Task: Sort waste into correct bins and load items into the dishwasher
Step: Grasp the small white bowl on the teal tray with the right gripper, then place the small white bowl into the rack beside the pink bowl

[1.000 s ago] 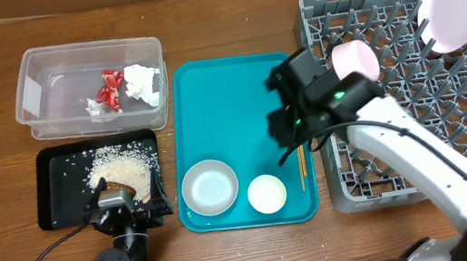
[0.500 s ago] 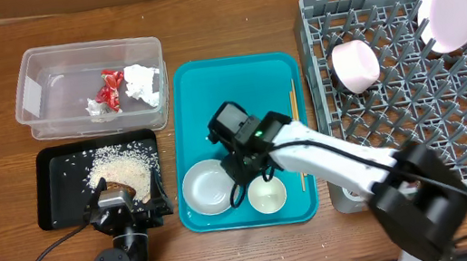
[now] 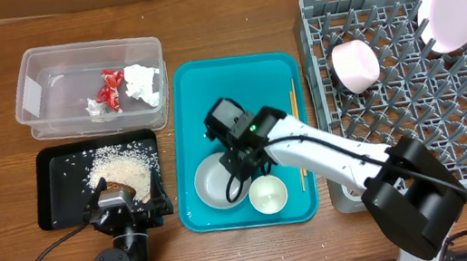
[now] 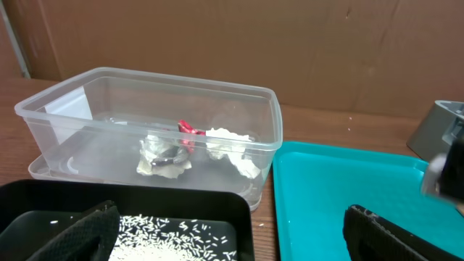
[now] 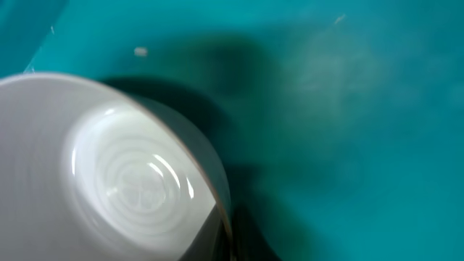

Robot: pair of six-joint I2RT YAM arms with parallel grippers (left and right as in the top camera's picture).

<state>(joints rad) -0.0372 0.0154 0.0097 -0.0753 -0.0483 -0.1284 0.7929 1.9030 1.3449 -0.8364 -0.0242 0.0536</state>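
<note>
The right gripper is low over the teal tray, at the 1 o'clock edge of the greyish-white bowl. In the right wrist view this bowl fills the left half, blurred, and two dark fingertips show, one on each side of its rim. The fingers are closed on the rim.

The small white cup stands just beside the bowl, at its 4 o'clock. The chopsticks lie along the tray's 3 o'clock edge.

In the grey dish rack, at 3 o'clock from the tray, the pink bowl sits on its side near the left wall. The pink plate stands on edge at the rack's 1 o'clock corner.

The clear tub, at 10 o'clock, holds the red wrapper and the white napkin, which are touching. The black tray, at 8 o'clock, holds the rice. The left gripper rests at this tray's 6 o'clock side with its fingers spread wide and holding nothing.
</note>
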